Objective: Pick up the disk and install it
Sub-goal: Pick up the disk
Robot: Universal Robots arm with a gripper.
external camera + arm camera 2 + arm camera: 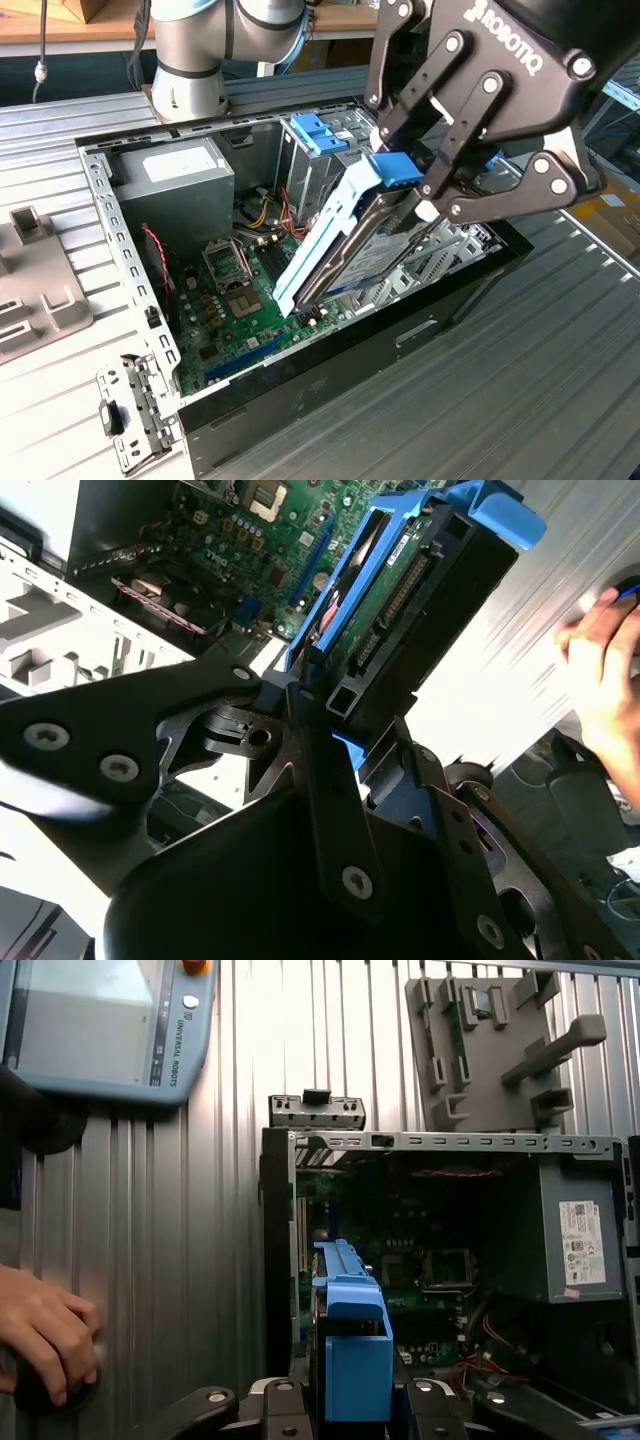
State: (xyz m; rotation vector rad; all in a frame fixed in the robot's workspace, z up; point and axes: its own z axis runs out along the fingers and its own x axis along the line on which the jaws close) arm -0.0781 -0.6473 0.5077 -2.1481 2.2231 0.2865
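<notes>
My black gripper [425, 205] is shut on the disk [345, 240], a flat metal drive with blue plastic side rails. I hold it tilted above the open computer case [300, 300], its low end over the green motherboard [250, 310]. In the second wrist view the disk [400, 590] shows its connector edge and circuit board between my fingers [320, 730]. The first wrist view looks along the disk's blue rail [355, 1350] toward the case interior [440, 1250].
A grey power supply box [175, 185] sits in the case's far corner, and a metal drive cage with a blue top [320, 140] stands behind the disk. A grey plastic panel [35, 290] lies on the ribbed table. A hand [45, 1335] rests near a teach pendant [100, 1020].
</notes>
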